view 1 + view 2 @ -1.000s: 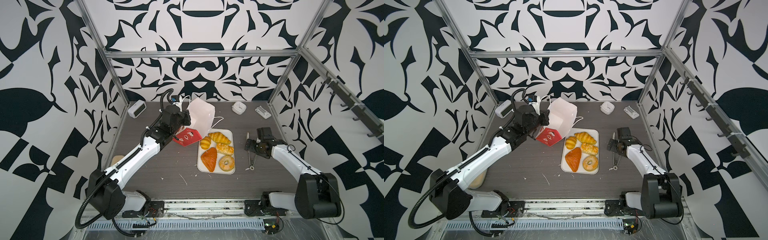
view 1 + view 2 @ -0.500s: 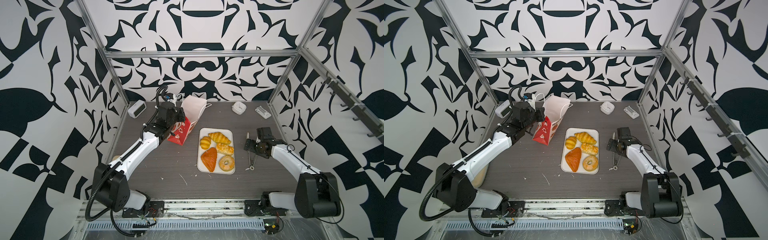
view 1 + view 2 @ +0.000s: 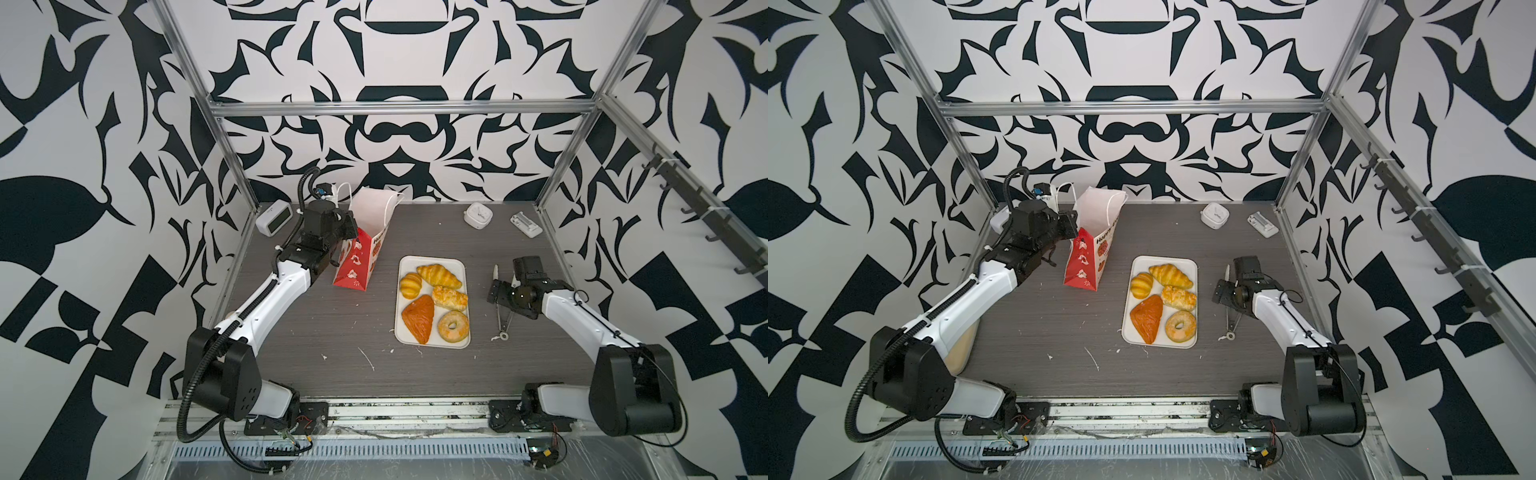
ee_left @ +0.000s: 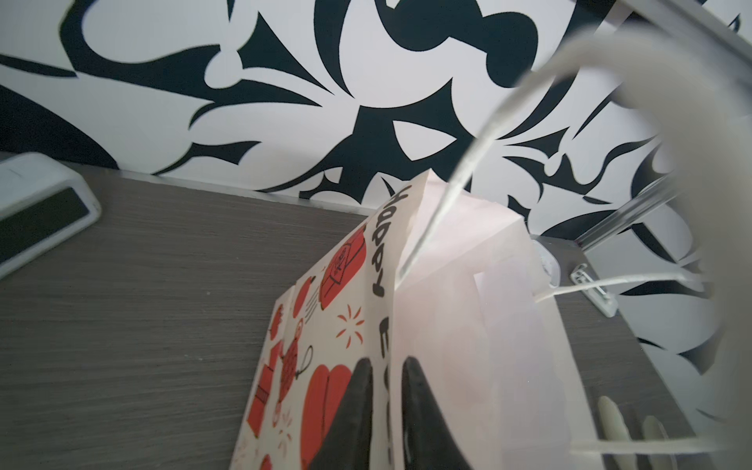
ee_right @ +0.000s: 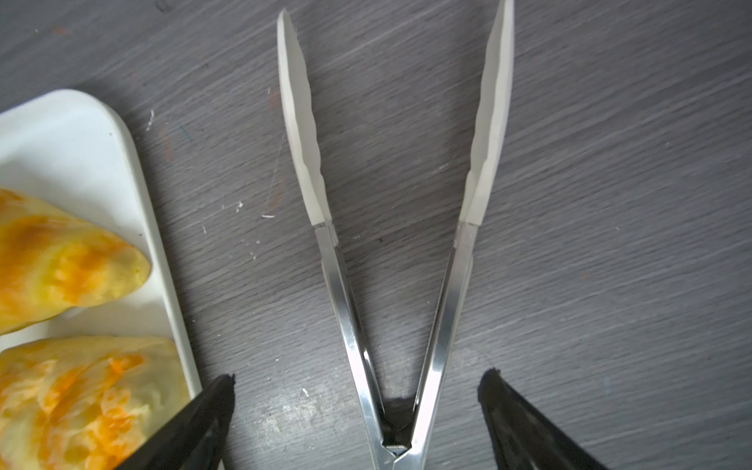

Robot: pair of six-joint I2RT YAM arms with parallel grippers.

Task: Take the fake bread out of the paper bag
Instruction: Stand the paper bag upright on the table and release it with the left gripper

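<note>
My right gripper [image 5: 358, 380] hangs low over the table [image 3: 324, 328], jaws spread wide and holding nothing. Its fingers stand either side of the metal tongs [image 5: 346, 313], which lie flat and untouched.

Just beside the tongs is the white tray [image 3: 457, 266], and all of the fake bread is on it: the doughnut [image 3: 453, 326] and the turnover [image 3: 419, 318] nearest me, then the crusty roll [image 3: 449, 297] and the round bun [image 3: 410, 285], and the croissant [image 3: 438, 275] at the far end.

Further back, well apart from the tray, the paper bag [image 3: 357, 266] stands on its base with its mouth open upward. My left gripper [image 4: 386, 362] is at its rim. In the wrist view the two dark fingers [image 4: 358, 407] sit a little apart with the edge of the printed wall between them. From that angle I cannot tell whether they are pinching the paper or have let it go.

Beyond the bag a small clock [image 3: 274, 216] and a white box [image 3: 478, 215] sit against the back wall.

With five pieces on the tray, I judge the unloading done and this step is setting the bag aside. Next the left jaws need to part fully and back straight off the rim. A cord handle [image 4: 460, 171] loops close to that wrist, and a light, empty bag would tip if it snagged.
</note>
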